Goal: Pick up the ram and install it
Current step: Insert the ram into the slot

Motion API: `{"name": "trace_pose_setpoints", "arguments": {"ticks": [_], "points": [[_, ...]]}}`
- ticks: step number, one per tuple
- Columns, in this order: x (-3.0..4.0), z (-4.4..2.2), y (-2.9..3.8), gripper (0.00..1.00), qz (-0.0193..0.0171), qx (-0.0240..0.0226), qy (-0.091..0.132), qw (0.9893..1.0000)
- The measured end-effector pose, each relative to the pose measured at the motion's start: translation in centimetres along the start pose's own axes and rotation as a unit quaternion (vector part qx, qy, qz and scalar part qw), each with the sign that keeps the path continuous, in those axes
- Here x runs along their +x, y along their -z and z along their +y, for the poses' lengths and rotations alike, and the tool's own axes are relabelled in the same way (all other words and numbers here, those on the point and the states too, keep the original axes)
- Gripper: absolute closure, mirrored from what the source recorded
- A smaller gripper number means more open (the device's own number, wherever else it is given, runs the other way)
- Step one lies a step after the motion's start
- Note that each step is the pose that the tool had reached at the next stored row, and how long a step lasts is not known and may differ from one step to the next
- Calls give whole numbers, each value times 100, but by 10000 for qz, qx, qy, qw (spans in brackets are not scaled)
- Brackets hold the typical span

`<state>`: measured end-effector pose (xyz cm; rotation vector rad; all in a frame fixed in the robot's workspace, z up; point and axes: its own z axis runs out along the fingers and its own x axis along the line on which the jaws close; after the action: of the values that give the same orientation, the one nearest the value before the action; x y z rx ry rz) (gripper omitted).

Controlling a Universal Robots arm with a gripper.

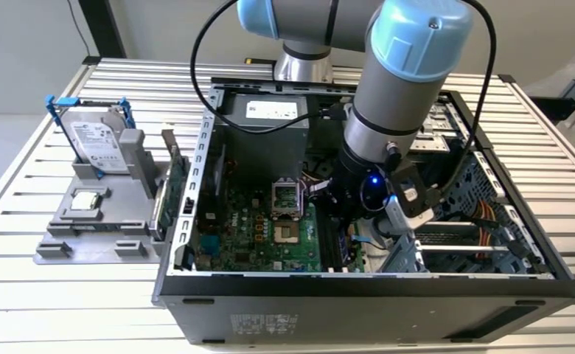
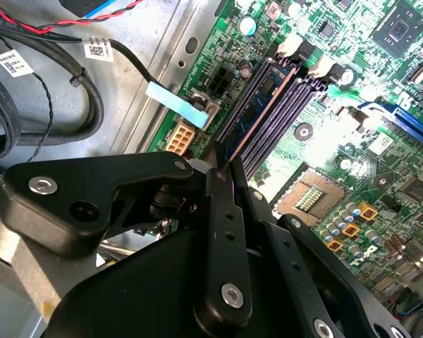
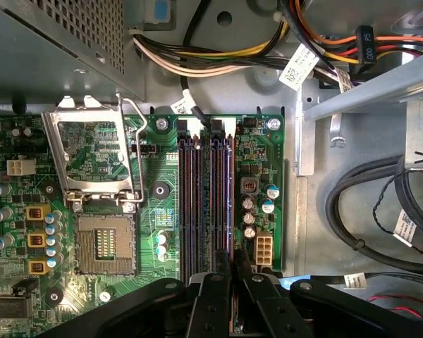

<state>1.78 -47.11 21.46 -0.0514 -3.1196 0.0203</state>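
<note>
The ram (image 2: 262, 113) is pinched edge-on by the jaws of the gripper (image 2: 222, 165) and held along a motherboard slot (image 3: 225, 204), so it can be seated.

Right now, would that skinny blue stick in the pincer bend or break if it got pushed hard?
Probably stiff but fragile: the ram is a thin board standing on edge in the slots. It looks light, as the pincer holds it by one end. A sideways push might snap it.
</note>
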Motion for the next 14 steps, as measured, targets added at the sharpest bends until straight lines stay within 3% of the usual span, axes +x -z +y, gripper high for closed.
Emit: {"name": "trace_pose_setpoints", "arguments": {"ticks": [14], "points": [[0,7,0,100,0,0,0,10000]]}}
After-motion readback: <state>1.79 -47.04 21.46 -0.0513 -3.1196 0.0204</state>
